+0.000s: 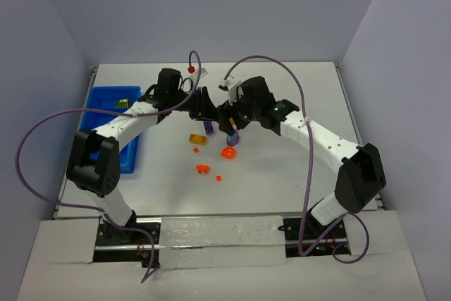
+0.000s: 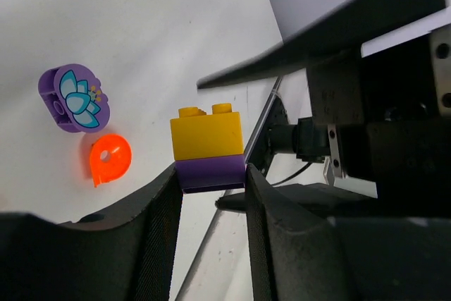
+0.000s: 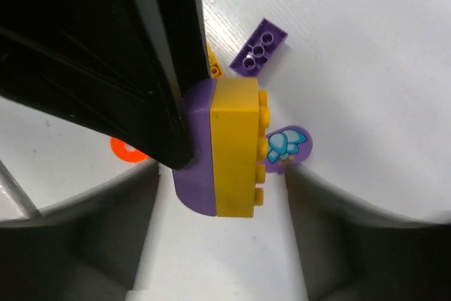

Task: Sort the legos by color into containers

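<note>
Clamping the purple base of a two-tone brick [image 2: 208,135], yellow over purple, the left claw [image 2: 211,177] holds it above the bench [image 1: 282,174], well to the right of the tray [image 1: 104,98]. The right claw [image 3: 222,181] meets it from the side away from the tray. Its jaws stand apart with the same brick between them, and a gap shows between the yellow studs and the finger [image 3: 366,230] on that side. Below the two claws, loose legos lie on the bench, all to the right of the tray. They are a purple plate [image 3: 259,48], a purple flower piece [image 2: 72,98], an orange round piece [image 2: 109,158] just beside the flower piece, and an orange-yellow block [image 1: 196,139] on the tray side of those. Two orange bits [image 1: 203,169] [image 1: 219,177] lie closer to the arm bases. Some yellowish bits [image 1: 123,102] lie inside the tray near its far end, though in which compartment I cannot tell.
</note>
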Tool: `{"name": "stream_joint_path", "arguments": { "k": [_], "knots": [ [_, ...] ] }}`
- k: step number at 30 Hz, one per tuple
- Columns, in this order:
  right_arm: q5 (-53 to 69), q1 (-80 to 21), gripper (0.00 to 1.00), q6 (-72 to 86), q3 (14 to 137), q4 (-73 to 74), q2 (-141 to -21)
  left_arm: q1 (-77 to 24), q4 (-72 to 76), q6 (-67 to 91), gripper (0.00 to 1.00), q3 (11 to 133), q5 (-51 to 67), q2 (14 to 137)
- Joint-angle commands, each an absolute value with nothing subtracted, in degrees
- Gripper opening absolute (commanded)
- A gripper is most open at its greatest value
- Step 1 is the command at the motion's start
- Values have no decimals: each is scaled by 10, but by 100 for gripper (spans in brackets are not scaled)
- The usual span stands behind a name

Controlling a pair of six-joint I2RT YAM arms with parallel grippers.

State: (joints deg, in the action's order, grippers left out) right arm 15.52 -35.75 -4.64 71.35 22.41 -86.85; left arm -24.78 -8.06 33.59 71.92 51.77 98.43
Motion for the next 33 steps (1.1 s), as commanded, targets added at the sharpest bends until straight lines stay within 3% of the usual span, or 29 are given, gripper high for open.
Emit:
{"name": "stream_joint_path", "arguments": {
  "k": [1,4,9,15,20,28,30,33],
  "knots": [
    [201,-360,100,-74,730,229,-848,-246,-120,277,0,739,529,987],
    [276,-342,100,-91,731,259,-839,-228,-127,188,0,722,587,959],
    [468,-272,100,-113,736,291,-835,-228,-250,-18,0,733,655,945],
    [671,-257,97,-168,764,367,-876,-228,-377,-193,0,740,780,949],
    [674,-266,96,-148,765,353,-893,-228,-489,-280,0,785,808,977],
    [652,-285,92,-68,736,274,-898,-237,-408,-195,0,761,779,950],
    [653,-285,89,-55,735,257,-904,-243,-364,-167,0,742,771,939],
    [655,-285,77,-40,741,246,-910,-248,-334,-140,0,729,758,922]
  ]
}}
